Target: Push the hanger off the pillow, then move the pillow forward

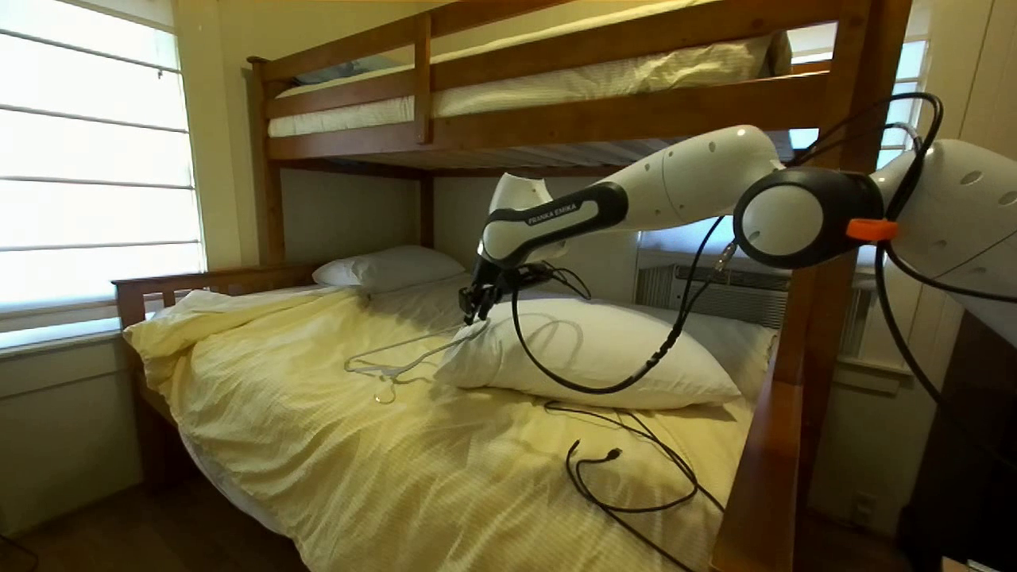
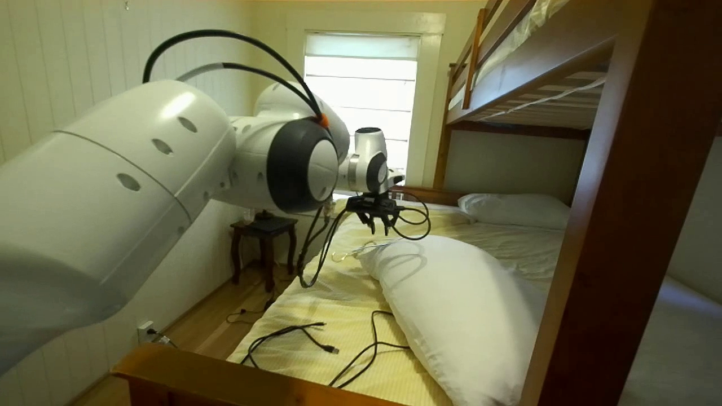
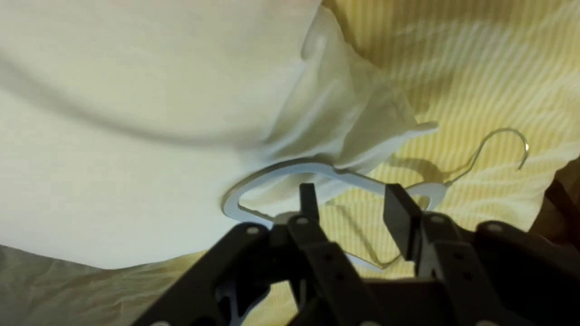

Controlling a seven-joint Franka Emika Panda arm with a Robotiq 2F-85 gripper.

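Note:
The greyish hanger (image 1: 387,371) lies with one end on the near corner of the pillow. Its hook end reaches over the yellow bedding. It also shows in the wrist view (image 3: 299,168), partly hidden by the fingers. The plump cream-white pillow (image 1: 612,338) lies on the lower bunk and fills the left of the wrist view (image 3: 113,190). It also shows in an exterior view (image 2: 462,304). My gripper (image 3: 351,192) is open, with a gap between its fingers and nothing held. In both exterior views the gripper (image 1: 474,318) (image 2: 379,230) is above the hanger, at the pillow's corner.
A loose black cable (image 1: 636,508) lies on the yellow bedding (image 1: 357,477) in front of the pillow. Another pillow (image 1: 405,268) lies at the far end. A wooden post (image 2: 609,225) and the upper bunk (image 1: 556,119) frame the bed. Cables hang from the arm over the pillow.

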